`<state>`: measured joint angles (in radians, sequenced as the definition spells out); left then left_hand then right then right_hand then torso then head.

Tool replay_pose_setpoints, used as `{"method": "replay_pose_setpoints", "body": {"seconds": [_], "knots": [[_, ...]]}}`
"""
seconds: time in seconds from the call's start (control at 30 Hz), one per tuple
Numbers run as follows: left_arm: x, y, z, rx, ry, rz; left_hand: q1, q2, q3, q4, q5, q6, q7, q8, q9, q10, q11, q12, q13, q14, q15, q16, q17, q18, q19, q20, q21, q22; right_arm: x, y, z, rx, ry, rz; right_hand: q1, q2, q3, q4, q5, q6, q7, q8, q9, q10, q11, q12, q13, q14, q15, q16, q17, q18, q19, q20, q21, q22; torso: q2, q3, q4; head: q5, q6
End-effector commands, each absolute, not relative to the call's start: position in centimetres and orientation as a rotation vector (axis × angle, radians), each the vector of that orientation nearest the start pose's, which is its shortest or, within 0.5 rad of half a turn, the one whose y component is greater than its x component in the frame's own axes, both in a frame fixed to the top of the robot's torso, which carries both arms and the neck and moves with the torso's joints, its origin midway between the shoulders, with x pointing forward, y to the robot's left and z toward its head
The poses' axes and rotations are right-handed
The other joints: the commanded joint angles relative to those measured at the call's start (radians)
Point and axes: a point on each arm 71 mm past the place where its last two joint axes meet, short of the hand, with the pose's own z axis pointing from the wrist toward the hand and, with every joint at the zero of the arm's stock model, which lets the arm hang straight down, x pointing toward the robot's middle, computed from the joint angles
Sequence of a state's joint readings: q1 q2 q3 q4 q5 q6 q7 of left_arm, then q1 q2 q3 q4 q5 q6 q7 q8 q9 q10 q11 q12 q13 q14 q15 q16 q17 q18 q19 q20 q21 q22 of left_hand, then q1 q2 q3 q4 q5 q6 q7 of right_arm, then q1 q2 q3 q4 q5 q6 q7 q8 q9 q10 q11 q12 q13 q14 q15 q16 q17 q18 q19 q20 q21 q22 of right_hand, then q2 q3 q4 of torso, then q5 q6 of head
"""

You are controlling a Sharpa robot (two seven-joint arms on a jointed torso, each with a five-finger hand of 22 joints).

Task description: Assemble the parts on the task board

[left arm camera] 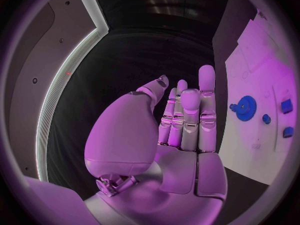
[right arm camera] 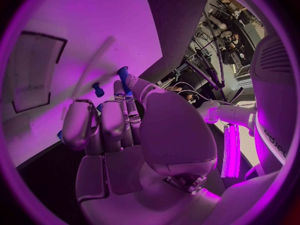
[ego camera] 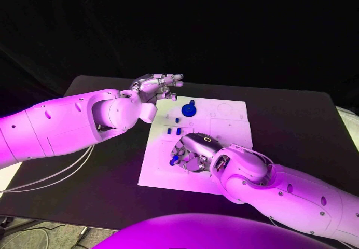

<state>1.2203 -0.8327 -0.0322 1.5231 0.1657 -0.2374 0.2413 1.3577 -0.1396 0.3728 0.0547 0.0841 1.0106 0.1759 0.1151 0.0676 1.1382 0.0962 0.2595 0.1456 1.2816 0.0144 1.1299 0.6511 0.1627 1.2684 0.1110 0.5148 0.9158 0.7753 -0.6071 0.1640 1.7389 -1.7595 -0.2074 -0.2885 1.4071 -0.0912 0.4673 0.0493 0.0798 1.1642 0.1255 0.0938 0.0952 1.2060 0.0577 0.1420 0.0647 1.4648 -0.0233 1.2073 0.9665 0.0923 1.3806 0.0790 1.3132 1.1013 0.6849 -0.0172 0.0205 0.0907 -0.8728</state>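
The white task board [ego camera: 224, 122] lies in the middle of the black table. A blue gear [ego camera: 189, 110] stands near its far left part, with small blue parts [ego camera: 174, 131] just nearer. My right hand [ego camera: 191, 153] hangs low over the board's near left area, fingers curled down. In the right wrist view a small blue part [right arm camera: 123, 76] sticks out between its thumb and a finger, and a blue peg [right arm camera: 98, 90] stands on the board [right arm camera: 75, 15] beyond. My left hand [ego camera: 157, 86] is raised beside the board's far left corner, its fingers [left arm camera: 187, 120] straight and holding nothing. The left wrist view shows the gear [left arm camera: 245, 107].
Bare black table [ego camera: 90, 171] surrounds the board on all sides. The board's right half carries outlined recesses [ego camera: 228, 115]. Pale cables [ego camera: 52, 179] hang off the table's left front edge under my left arm.
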Motion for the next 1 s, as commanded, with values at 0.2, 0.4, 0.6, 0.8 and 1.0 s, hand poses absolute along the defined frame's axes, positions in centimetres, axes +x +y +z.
{"method": "replay_pose_setpoints", "body": {"seconds": [0.2, 0.4, 0.6, 0.8, 1.0], "knots": [[49.2, 19.8, -17.8, -1.339, 1.54, -1.619, -0.002, 0.008, -0.007, -0.001, 0.003, -0.009, 0.001, 0.007, 0.001, -0.008, 0.001, 0.003, 0.001, -0.007, -0.002, -0.002, -0.001, 0.018, -0.006, 0.0, -0.006, -0.001, 36.1, -3.8, -25.5, -0.348, 1.788, 0.86, 0.004, -0.005, 0.0, -0.007, 0.013, 0.008, -0.002, 0.006, 0.002, 0.005, 0.003, -0.005, 0.001, 0.02, -0.001, 0.004, 0.0, -0.001, 0.004, 0.003, 0.005, 0.0, 0.0, -0.0013, -0.0002, -0.002, 0.0], [49.1, 19.8, -17.8, -1.338, 1.542, -1.62, -0.002, 0.008, -0.007, -0.001, 0.003, -0.009, 0.001, 0.007, 0.001, -0.008, 0.001, 0.003, 0.001, -0.007, -0.002, -0.002, -0.001, 0.018, -0.006, 0.0, -0.006, -0.001, 35.9, -3.4, -26.2, -0.376, 1.807, 0.857, -0.042, -0.038, -0.028, 0.006, 0.025, -0.037, 0.013, -0.023, -0.008, -0.029, 0.017, -0.033, -0.002, 0.016, 0.014, 0.0, -0.01, 0.003, -0.011, 0.012, -0.01, -0.026, -0.001, -0.0017, 0.0003, -0.002, 0.0], [49.1, 19.8, -17.8, -1.339, 1.544, -1.619, -0.002, 0.008, -0.007, -0.001, 0.003, -0.009, 0.001, 0.007, 0.001, -0.008, 0.001, 0.003, 0.001, -0.007, -0.002, -0.002, -0.001, 0.018, -0.006, 0.0, -0.006, -0.001, 36.0, -3.4, -25.9, -0.325, 1.754, 0.875, -0.077, -0.081, -0.119, 0.018, 0.027, -0.187, 0.026, -0.032, -0.03, -0.172, 0.043, -0.073, -0.001, -0.004, 0.031, -0.035, -0.065, 0.027, -0.072, 0.033, -0.09, -0.154, -0.002, -0.0009, 0.0007, -0.003, 0.0], [49.1, 19.8, -17.8, -1.34, 1.548, -1.62, -0.001, 0.01, -0.01, -0.002, 0.003, -0.01, 0.001, 0.008, 0.001, -0.012, 0.001, 0.007, 0.002, -0.008, -0.001, 0.0, 0.0, 0.019, -0.006, 0.001, -0.007, -0.002, 36.0, -3.9, -25.2, -0.242, 1.672, 0.911, -0.06, -0.072, -0.174, 0.015, 0.045, -0.194, 0.039, -0.03, -0.027, -0.188, 0.048, -0.053, 0.002, -0.005, 0.036, -0.04, -0.077, 0.029, -0.071, 0.037, -0.099, -0.165, -0.001, 0.0002, -0.0016, -0.006, 0.0], [49.2, 19.9, -17.8, -1.341, 1.549, -1.618, -0.001, 0.01, -0.01, -0.002, 0.003, -0.011, 0.002, 0.008, 0.001, -0.013, 0.001, 0.008, 0.002, -0.008, -0.001, 0.0, 0.0, 0.019, -0.006, 0.001, -0.007, -0.003, 35.5, -5.0, -23.8, -0.173, 1.589, 0.966, -0.044, -0.062, -0.205, 0.014, 0.062, -0.182, 0.036, -0.027, -0.025, -0.184, 0.046, -0.033, 0.003, -0.005, 0.035, -0.044, -0.084, 0.029, -0.067, 0.037, -0.1, -0.165, -0.001, 0.0012, -0.0038, -0.017, 0.0]]}}
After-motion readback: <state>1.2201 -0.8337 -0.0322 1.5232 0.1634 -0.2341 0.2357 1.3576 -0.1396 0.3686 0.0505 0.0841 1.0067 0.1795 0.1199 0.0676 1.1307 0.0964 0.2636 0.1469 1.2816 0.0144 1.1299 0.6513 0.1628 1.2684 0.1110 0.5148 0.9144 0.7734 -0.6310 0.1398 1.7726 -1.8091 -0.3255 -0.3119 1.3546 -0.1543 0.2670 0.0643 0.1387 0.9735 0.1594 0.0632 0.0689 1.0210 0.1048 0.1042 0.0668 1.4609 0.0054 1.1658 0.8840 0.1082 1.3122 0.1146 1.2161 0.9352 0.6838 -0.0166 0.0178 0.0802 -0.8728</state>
